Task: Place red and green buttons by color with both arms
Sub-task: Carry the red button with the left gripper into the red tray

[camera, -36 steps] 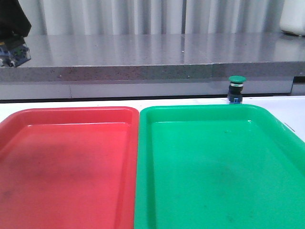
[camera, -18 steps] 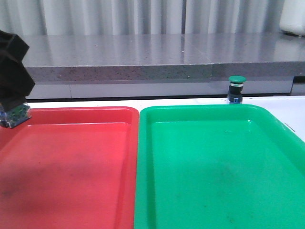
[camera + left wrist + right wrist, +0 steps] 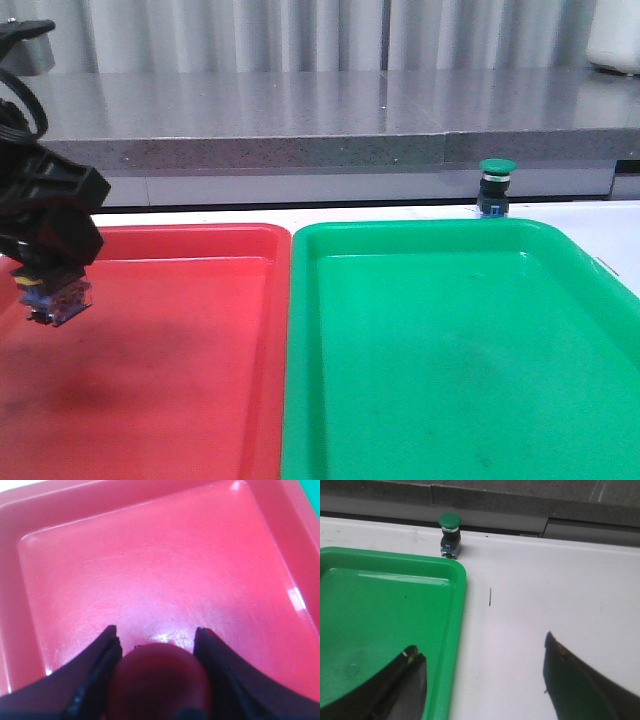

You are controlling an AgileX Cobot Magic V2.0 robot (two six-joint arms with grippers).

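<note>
My left gripper (image 3: 52, 290) is shut on the red button (image 3: 160, 680) and holds it over the far left part of the red tray (image 3: 180, 240). In the front view only the button's blue base (image 3: 55, 298) shows under the black fingers. The left wrist view shows the red cap between the two fingers (image 3: 100, 665), above the tray floor (image 3: 165, 570). The green button (image 3: 496, 186) stands upright on the white table behind the green tray (image 3: 450, 235). It also shows in the right wrist view (image 3: 450, 534). My right gripper (image 3: 482, 650) is open and empty, over the green tray's right rim (image 3: 457, 620).
The two trays lie side by side, red on the left, green on the right. A grey stone ledge (image 3: 300, 120) runs along the back of the table. A white object (image 3: 615, 35) stands at the back right.
My left gripper has come down and to the right with the red button, from the upper left corner to just above the red tray. The green button has not moved.
</note>
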